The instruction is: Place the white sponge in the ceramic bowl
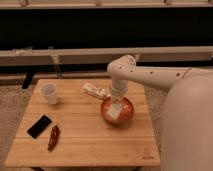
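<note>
Camera view: the pincer [117, 103] hangs at the end of the arm, which reaches in from the right side and bends down over the right part of the bench [95, 142]. The pincer points straight down toward the ceramic bowl [129, 112], well above its rim. I cannot tell whether it is open or closed on something, because its lower part merges with the pale shape under it.

This pale shape is the white sponge [115, 114]. It lies inside the bowl, directly below the pincer. Its long axis seems to run from the far side of the bowl toward the near side, a little tilted, but this is not sure. So the relation that matters is vertical only: sponge below, pincer above, only the sponge within the rim. I judge that the task is at its last step, and that the next move only needs an open pincer and a straight lift.

Just beside the bowl, at the back left, lies a white packet [95, 90]. Well apart, on the left, stand a white cup [49, 94], a black phone [39, 126] and a red chili pepper [53, 137].
</note>
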`<state>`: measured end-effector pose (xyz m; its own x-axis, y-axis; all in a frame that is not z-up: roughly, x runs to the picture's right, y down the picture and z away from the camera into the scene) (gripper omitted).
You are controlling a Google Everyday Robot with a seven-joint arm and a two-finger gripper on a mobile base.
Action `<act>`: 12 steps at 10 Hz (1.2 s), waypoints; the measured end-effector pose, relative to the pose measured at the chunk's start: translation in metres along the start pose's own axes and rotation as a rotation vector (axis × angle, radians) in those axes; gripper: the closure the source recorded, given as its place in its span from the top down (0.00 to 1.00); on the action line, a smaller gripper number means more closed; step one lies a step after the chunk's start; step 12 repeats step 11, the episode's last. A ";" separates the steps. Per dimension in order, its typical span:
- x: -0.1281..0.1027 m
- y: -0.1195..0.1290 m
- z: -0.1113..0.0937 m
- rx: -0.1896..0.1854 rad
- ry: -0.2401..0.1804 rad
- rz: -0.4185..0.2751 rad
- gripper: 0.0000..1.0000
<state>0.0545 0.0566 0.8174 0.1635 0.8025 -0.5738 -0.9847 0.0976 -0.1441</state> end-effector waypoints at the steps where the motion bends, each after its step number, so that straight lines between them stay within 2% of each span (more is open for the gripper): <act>1: -0.002 0.002 -0.001 -0.004 -0.002 -0.003 0.52; 5: -0.002 0.001 -0.002 -0.005 -0.001 -0.009 0.92; 6: -0.003 0.001 -0.002 -0.007 -0.001 -0.010 0.99; 12: -0.004 0.002 -0.003 -0.012 -0.004 -0.020 1.00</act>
